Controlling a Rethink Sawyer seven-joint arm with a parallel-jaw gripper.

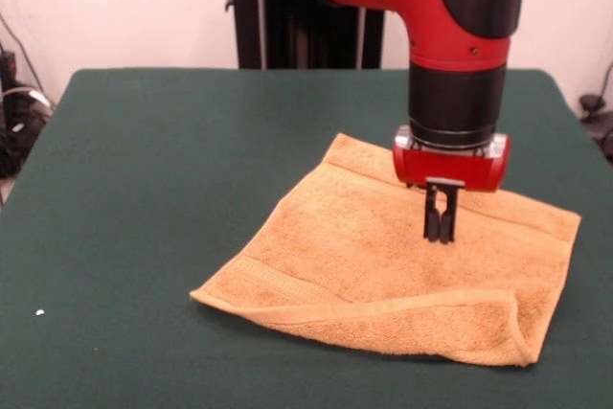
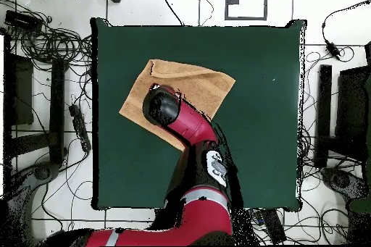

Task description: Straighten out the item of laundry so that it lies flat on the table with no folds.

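The golden-orange towel [image 1: 383,265] lies on the dark green table [image 1: 144,189], right of centre in the front view. Its near edge is folded back over itself, making a doubled strip along the front, with the near right corner turned up. A woven band shows near its left end. My gripper [image 1: 440,235] hangs straight down over the towel's middle, a little right of centre, its two black fingers [image 1: 433,220] close together, tips at or just above the cloth, holding nothing that shows. In the overhead view the towel [image 2: 196,85] lies at the upper left, with the arm's head [image 2: 161,108] covering its middle.
The table's edges [image 2: 98,114] are ringed by cables and black stands on the floor. The robot's pedestal [image 1: 287,7] stands behind the table's far edge. A small white speck [image 1: 39,312] lies near the front left.
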